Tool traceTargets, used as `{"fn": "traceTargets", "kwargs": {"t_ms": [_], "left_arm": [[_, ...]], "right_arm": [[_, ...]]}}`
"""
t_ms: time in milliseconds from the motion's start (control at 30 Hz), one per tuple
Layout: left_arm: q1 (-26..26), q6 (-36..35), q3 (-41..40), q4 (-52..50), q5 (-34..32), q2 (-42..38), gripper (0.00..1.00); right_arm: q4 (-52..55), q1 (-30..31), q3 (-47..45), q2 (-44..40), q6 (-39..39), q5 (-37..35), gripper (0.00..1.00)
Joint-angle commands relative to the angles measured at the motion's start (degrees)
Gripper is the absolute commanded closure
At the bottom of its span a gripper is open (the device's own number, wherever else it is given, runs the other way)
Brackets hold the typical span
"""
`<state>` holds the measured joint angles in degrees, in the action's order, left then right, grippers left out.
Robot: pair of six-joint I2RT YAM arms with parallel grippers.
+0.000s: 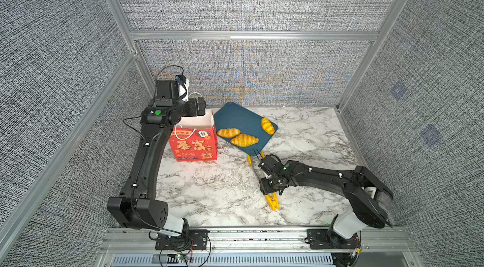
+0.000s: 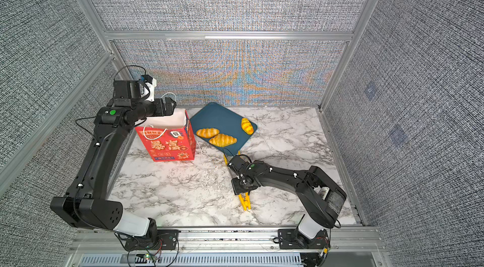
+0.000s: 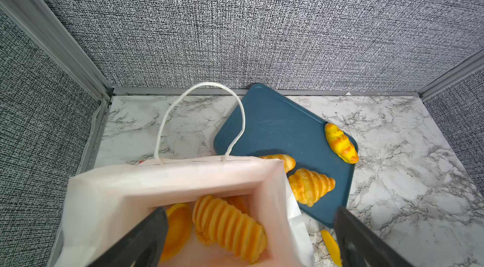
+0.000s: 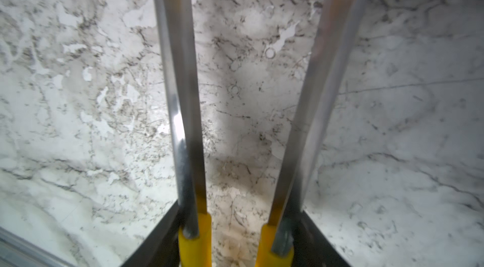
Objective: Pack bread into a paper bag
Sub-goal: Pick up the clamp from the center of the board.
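The red paper bag (image 1: 193, 145) stands upright at the back left, its mouth open. Inside it lie a ridged long loaf (image 3: 227, 226) and a rounder piece of bread (image 3: 178, 226). Three more pieces of bread sit on the dark blue tray (image 1: 235, 116): two croissants (image 1: 228, 132) (image 1: 244, 139) and a small striped roll (image 1: 267, 125). My left gripper (image 3: 251, 216) hangs open over the bag's mouth, holding nothing. My right gripper (image 4: 235, 216) is low over the table, its fingers (image 4: 311, 229) pressed against both arms of the metal tongs (image 4: 183, 95).
The tongs' yellow hinge end (image 1: 272, 201) points to the front edge, and their yellow tips (image 1: 248, 159) lie by the tray's near corner. The bag's white cord handle (image 3: 201, 87) stands up behind the rim. Fabric walls close off the back and both sides.
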<state>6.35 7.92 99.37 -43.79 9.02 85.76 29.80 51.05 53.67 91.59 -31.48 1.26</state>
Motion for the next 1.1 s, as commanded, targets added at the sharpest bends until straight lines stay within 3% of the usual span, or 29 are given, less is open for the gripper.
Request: {"fn": "traceTargets", "kwargs": {"t_ms": [0,500,733,1067], "left_arm": [[0.00,-0.38,0.29,0.31,0.36,0.00,0.00],[0.41,-0.12,0.08,0.58,0.56,-0.39,0.00],[0.42,-0.20,0.37,0.55,0.49,-0.54,0.00],[0.51,-0.58,2.27,-0.30,0.14,-0.24,0.00]], "right_arm": [[2.12,0.08,0.29,-1.76,-1.41,-1.44,0.41],[5.68,-0.46,4.09,-10.50,-2.03,-7.82,0.40],[4.37,-4.37,6.42,-10.91,1.86,-7.16,0.39],[-1.27,-8.28,13.85,-2.17,7.81,-0.15,0.36]]}}
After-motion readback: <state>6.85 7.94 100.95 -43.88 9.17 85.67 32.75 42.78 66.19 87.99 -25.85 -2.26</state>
